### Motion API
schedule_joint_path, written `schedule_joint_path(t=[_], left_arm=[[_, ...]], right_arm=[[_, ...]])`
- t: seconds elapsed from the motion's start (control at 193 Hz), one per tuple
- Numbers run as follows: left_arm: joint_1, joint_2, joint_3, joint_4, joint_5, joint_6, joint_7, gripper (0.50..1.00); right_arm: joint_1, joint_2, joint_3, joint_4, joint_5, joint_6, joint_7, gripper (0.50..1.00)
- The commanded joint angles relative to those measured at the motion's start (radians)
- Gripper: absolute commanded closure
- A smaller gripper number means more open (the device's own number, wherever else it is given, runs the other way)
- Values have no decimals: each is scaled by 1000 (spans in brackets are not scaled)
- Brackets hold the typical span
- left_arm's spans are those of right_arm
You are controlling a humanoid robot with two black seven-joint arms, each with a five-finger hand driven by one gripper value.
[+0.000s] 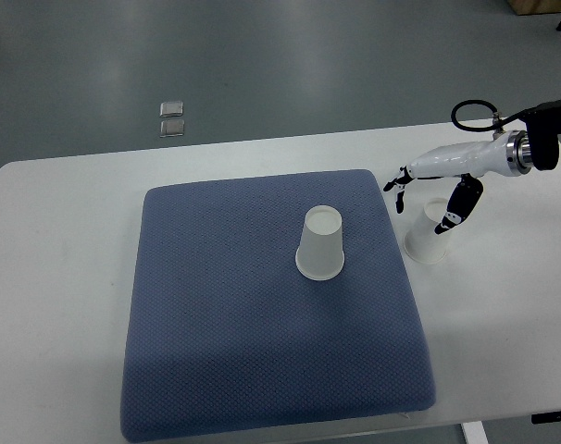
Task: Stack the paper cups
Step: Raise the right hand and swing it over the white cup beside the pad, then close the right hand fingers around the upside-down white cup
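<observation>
Top view, looking down on a white table [68, 277]. On the table, a big soft blue square mat [225, 351], filling most of the middle. On the mat, toward 1 o'clock from its middle, one white paper cup [320, 243], upside down with its wide rim on the mat and its small flat bottom facing up.

Off the mat, just past its right edge at about 3 o'clock from the first cup, a second white paper cup [427, 237] on the bare table, also upside down, well apart from the first cup.

From the right edge at about 2 o'clock, the right hand [438, 190], white with black fingers [455, 209], on a black and silver arm. Hanging right over the second cup. Fingers spread wide and pointing down, some over the cup's top, others out to its left near the mat's corner. Nothing held. Cannot tell whether any fingertip touches the cup.

Far away on the grey floor [308, 65], at about 11 o'clock, two small square silver plates [172, 119], one just above the other.
</observation>
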Motion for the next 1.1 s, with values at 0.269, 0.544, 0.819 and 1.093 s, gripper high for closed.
schedule_joint_path(t=[0.269, 0.544, 0.819, 1.093], left_arm=[[0, 0, 0, 0, 0, 0, 0, 500], [0, 0, 0, 0, 0, 0, 0, 500], [0, 0, 0, 0, 0, 0, 0, 500], [0, 0, 0, 0, 0, 0, 0, 500]], right_arm=[[-5, 20, -104, -67, -60, -100, 1, 599], [-21, 29, -122, -96, -63, -152, 1, 599], [-71, 60, -122, -118, -65, -194, 1, 601], [-79, 60, -122, -148, -66, -217, 4, 658]])
